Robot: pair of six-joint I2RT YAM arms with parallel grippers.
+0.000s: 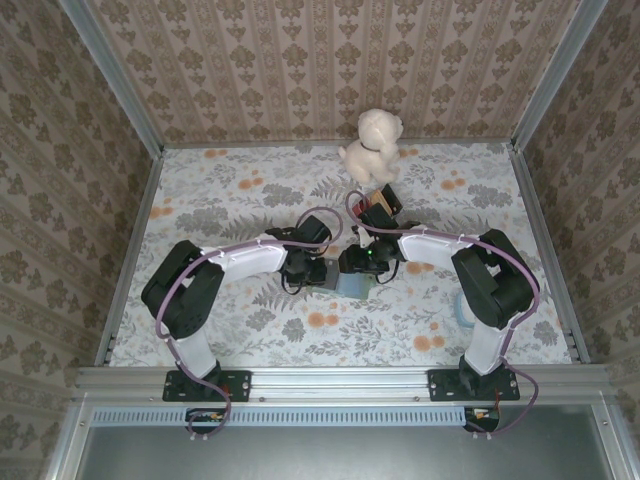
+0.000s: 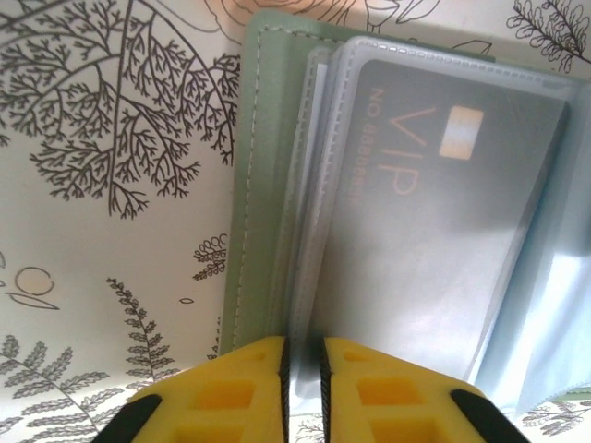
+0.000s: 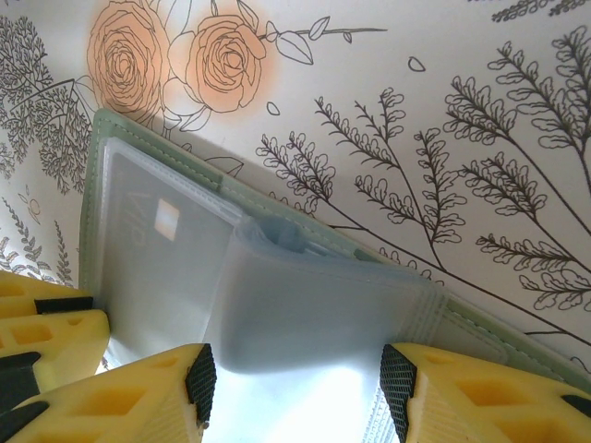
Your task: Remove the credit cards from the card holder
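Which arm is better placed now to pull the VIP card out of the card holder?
Left, probably. The left gripper pinches the edge of the clear sleeve over the VIP card; the right gripper is open, above the card holder.

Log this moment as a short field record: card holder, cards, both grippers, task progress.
card holder: flat sage-green folding wallet, lying open on the floral table cover
card: grey VIP card inside a clear plastic sleeve
left gripper: pinched shut on that sleeve's edge
right gripper: open, fingers either side of a raised second sleeve
progress: VIP card not yet out
other: cream plush dog at the far edge
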